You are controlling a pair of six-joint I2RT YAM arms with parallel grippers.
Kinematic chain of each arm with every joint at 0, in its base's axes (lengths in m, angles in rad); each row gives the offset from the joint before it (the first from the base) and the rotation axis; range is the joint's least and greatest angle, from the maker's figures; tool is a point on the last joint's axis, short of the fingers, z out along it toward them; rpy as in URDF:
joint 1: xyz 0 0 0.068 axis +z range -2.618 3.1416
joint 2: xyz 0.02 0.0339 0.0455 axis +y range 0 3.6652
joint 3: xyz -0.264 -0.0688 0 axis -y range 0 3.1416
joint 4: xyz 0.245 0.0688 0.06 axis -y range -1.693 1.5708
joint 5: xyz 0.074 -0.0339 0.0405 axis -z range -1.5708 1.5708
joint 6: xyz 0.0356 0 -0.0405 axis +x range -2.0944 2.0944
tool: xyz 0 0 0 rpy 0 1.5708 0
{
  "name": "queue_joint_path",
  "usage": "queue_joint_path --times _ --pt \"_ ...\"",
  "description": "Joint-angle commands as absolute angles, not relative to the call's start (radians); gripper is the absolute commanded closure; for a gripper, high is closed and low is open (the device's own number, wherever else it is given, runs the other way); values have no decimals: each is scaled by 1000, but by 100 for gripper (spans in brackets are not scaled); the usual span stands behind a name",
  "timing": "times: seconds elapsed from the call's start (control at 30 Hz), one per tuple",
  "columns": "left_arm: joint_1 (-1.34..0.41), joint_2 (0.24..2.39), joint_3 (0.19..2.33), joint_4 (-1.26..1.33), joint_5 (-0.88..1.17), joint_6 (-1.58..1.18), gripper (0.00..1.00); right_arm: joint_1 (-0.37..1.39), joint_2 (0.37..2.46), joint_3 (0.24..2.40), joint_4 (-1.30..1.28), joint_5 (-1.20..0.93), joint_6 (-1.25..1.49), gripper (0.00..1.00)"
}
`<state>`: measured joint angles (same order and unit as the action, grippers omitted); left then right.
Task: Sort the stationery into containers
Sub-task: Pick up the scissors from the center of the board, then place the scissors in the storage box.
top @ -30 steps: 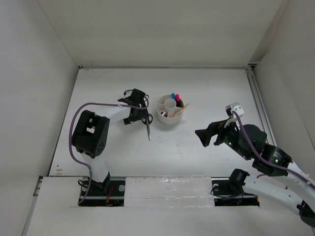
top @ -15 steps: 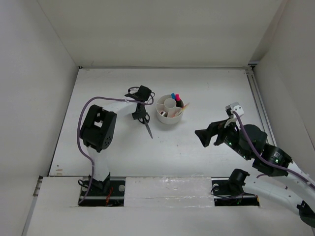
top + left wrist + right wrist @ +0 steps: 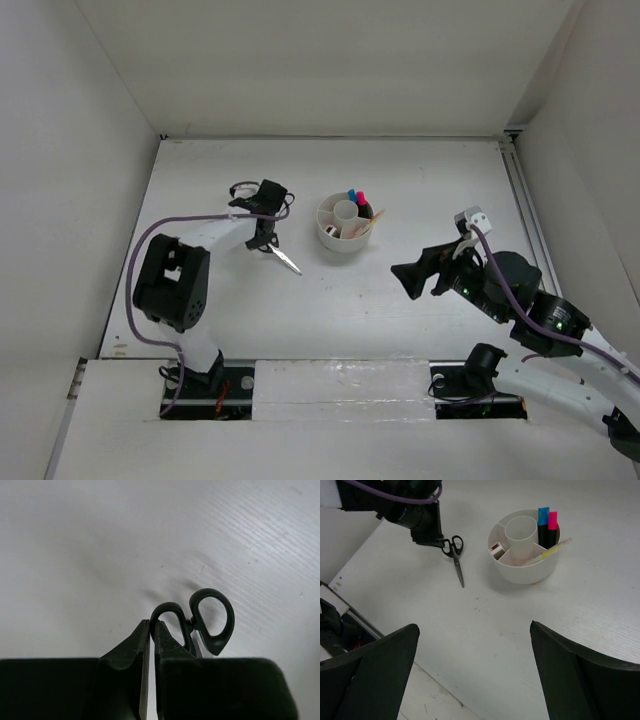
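Start at the left. Your left gripper (image 3: 151, 627) is down low on the white table (image 3: 400, 180). Its two fingers (image 3: 135, 650) are pressed tight together, and you can see a scissor handle between them. The black-handled scissors (image 3: 283, 260) are held in it, just off the table. One handle ring is gripped between the tips of the fingers. The blades point toward the near edge of the table and a bit to the right.

Next, to the right of the scissors and apart from them, stands the round white organiser (image 3: 525, 572). A highlighter with a blue cap (image 3: 543, 516) and a highlighter with a pink cap (image 3: 553, 520) stand side by side in a back slot. A thin yellow pen (image 3: 547, 554) leans out over the rim on the right side. A small eraser (image 3: 495, 548) sits in a slot on the left.

Far right, your right gripper (image 3: 412, 275) hangs above the table. Its fingers are spread wide and hold nothing.
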<state>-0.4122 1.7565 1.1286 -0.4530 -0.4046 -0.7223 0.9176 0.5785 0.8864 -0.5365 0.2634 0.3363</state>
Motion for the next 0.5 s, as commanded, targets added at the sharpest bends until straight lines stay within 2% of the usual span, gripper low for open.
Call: queue_joint_path --times 0.0,0.1,0.2,0.33,0.37,0.47 --pt "-436 1564 1131 -554 -572 -796 100 923 594 897 -454 233 337 2" --pt "-457 1425 1143 -597 -618 -760 100 923 594 897 -427 207 316 2" --pt "-472 1329 1201 -611 -571 -612 100 914 604 897 -362 141 285 0" --pt "-472 1215 1256 -557 -370 -424 100 914 675 897 -215 -56 174 0" --pt "-472 1172 1279 -539 -242 -340 100 914 693 897 -143 -99 157 0" --pt "-472 1105 1301 -480 -53 -256 100 914 802 929 -37 -224 135 0"
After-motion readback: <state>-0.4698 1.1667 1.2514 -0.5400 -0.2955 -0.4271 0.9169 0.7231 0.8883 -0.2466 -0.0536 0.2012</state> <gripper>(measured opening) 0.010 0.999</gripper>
